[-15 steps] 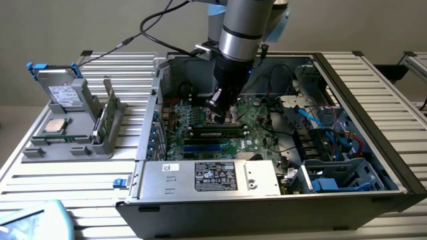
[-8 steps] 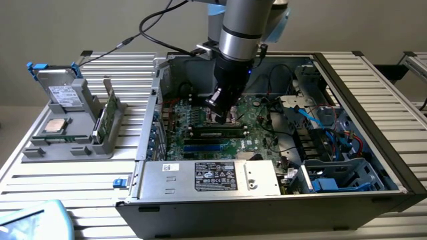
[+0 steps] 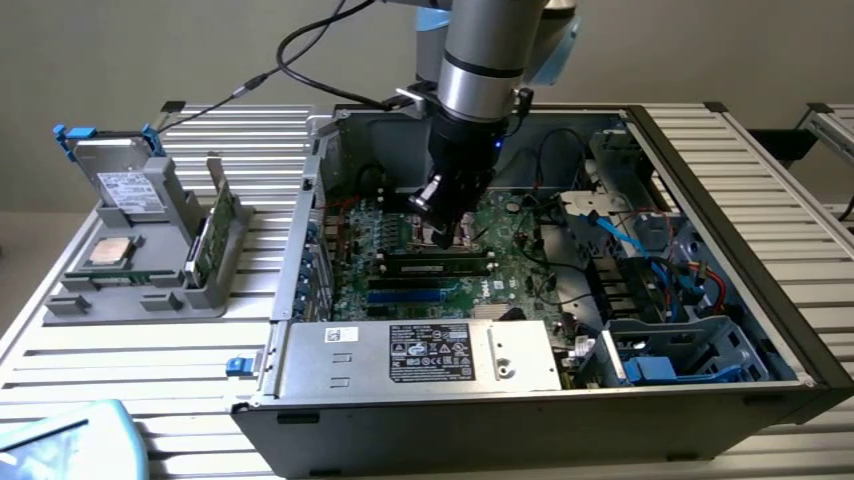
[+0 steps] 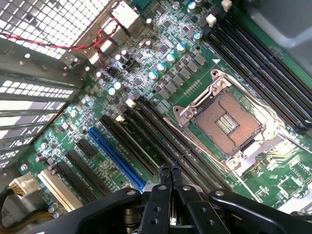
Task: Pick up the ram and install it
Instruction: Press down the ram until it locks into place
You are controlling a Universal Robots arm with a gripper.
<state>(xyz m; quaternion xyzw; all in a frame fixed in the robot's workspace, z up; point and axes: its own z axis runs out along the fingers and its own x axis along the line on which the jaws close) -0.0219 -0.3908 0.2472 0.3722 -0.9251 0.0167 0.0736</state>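
Note:
The ram (image 3: 430,267) is a slim dark-green stick with black chips and a small pale label. It lies along the black motherboard slots inside the open computer case (image 3: 747,180). My gripper (image 3: 445,238) hangs from the arm just above and behind it, low over the motherboard (image 3: 400,235). In the wrist view the gripper (image 4: 170,170) is shut, its two fingertips (image 4: 165,171) pressed together with nothing visible between them, over the long black slots (image 4: 146,141) beside the bare CPU socket (image 4: 228,122). Whether the ram is fully seated I cannot tell.
A grey rack (image 3: 147,270) at the exterior view's left holds upright green boards (image 3: 214,235) and a drive. A silver power supply (image 3: 420,355) lines the case's front. Cables (image 3: 641,250) and a drive cage (image 3: 681,350) crowd the right. A blue slot (image 4: 117,156) runs near the fingers.

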